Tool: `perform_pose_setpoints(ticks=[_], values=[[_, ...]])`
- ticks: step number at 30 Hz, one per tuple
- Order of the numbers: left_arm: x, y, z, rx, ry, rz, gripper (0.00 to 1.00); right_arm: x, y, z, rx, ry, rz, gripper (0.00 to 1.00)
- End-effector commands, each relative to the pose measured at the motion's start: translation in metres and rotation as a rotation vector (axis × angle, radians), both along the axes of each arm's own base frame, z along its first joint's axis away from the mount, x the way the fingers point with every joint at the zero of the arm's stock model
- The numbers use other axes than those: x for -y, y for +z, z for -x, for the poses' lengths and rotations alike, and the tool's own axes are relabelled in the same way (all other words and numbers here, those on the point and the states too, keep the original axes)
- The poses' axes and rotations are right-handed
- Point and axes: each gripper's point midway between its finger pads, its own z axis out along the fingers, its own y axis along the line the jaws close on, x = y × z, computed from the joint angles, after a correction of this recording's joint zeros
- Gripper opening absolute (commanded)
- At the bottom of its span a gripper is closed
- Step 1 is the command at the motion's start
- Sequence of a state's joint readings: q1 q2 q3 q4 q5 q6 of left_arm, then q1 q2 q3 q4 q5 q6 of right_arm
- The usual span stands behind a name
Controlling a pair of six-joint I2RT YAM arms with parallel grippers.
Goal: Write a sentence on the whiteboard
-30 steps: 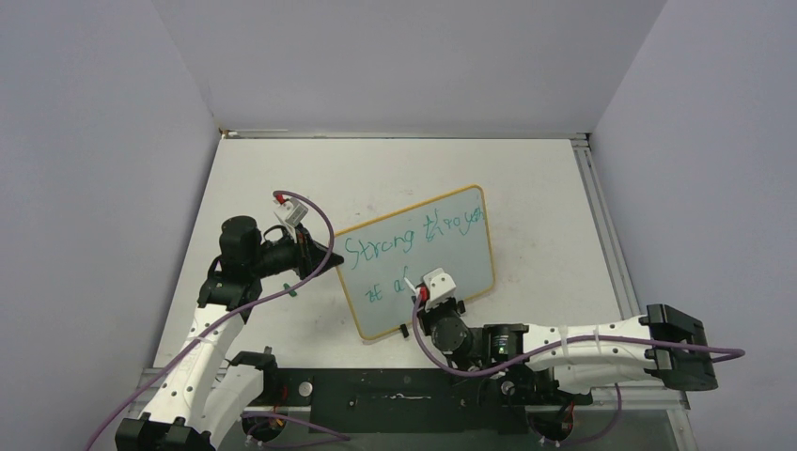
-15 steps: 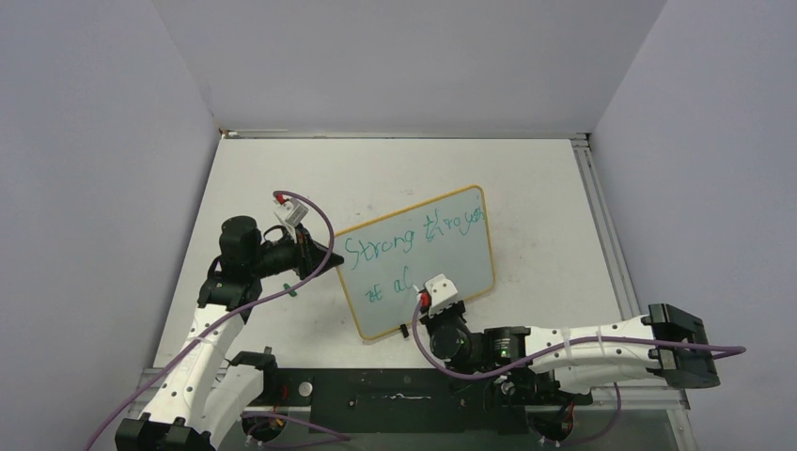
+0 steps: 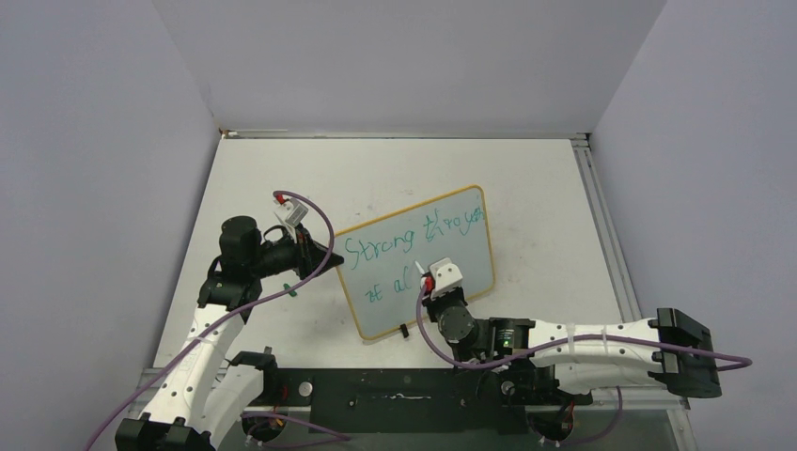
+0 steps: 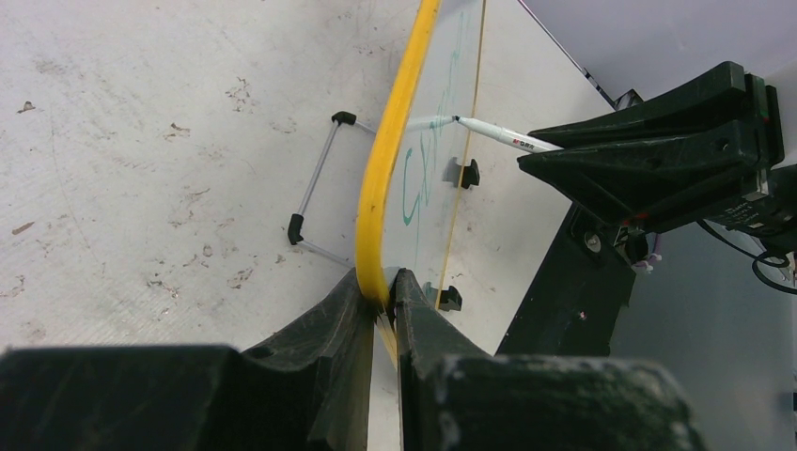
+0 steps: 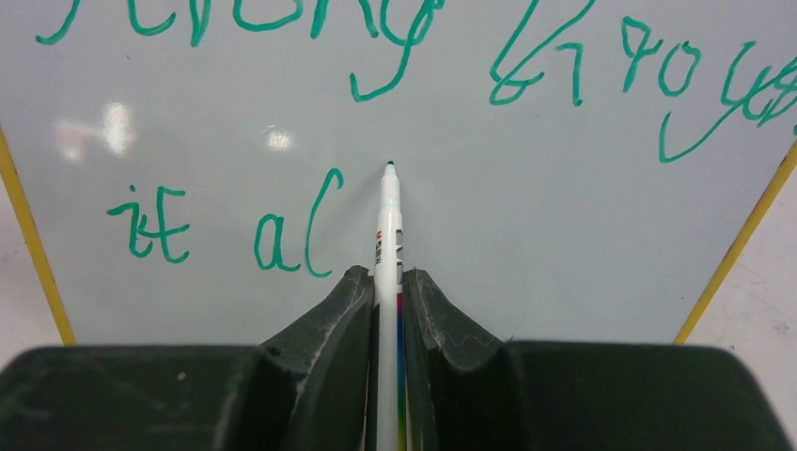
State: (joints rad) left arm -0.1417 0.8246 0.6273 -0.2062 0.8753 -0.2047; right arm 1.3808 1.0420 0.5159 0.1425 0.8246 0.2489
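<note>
The whiteboard (image 3: 451,256) stands tilted on the table, yellow-framed, with its face toward the arms. The green sentence (image 3: 381,247) reads "Strong through" on the upper line and "it al" (image 5: 271,246) below. My left gripper (image 3: 329,259) is shut on the board's left edge; in the left wrist view the yellow frame (image 4: 390,169) runs between the fingertips (image 4: 350,299). My right gripper (image 5: 387,277) is shut on a white marker (image 5: 387,221). The marker's dark tip sits at the board just right of the "l", level with its top.
A wire stand (image 4: 315,188) props the board from behind, and two black clips (image 4: 467,173) sit on its lower edge. The scuffed white table (image 3: 282,178) is walled on three sides, with a metal rail (image 3: 601,225) on the right. A black base plate (image 3: 395,399) lies along the near edge.
My right gripper has moved a little to the right and up the board with the marker, which leaves the "al" showing to its left. The left arm and the board have not moved.
</note>
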Motion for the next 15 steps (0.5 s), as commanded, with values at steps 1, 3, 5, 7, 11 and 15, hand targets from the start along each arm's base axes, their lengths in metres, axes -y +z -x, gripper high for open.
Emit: perform_pose_setpoints(ticks=[1, 3, 5, 7, 11, 15], values=[[0.002, 0.013, -0.004, 0.073, -0.016, -0.006, 0.00, -0.011, 0.015, -0.002, 0.009, 0.008, -0.053, 0.05], [0.002, 0.013, -0.003, 0.073, -0.018, -0.005, 0.00, -0.011, 0.009, 0.000, -0.013, 0.012, -0.048, 0.05], [0.002, 0.013, -0.003, 0.072, -0.020, -0.004, 0.00, -0.012, 0.003, 0.005, -0.039, 0.026, -0.045, 0.05], [0.002, 0.014, -0.003, 0.074, -0.020, -0.004, 0.00, -0.011, -0.004, 0.011, -0.062, 0.032, -0.043, 0.05], [0.002, 0.014, -0.003, 0.077, -0.019, -0.003, 0.00, -0.010, -0.016, 0.024, -0.104, 0.041, -0.029, 0.05], [0.002, 0.015, -0.002, 0.078, -0.021, -0.003, 0.00, -0.006, -0.029, 0.031, -0.138, 0.035, -0.006, 0.05]])
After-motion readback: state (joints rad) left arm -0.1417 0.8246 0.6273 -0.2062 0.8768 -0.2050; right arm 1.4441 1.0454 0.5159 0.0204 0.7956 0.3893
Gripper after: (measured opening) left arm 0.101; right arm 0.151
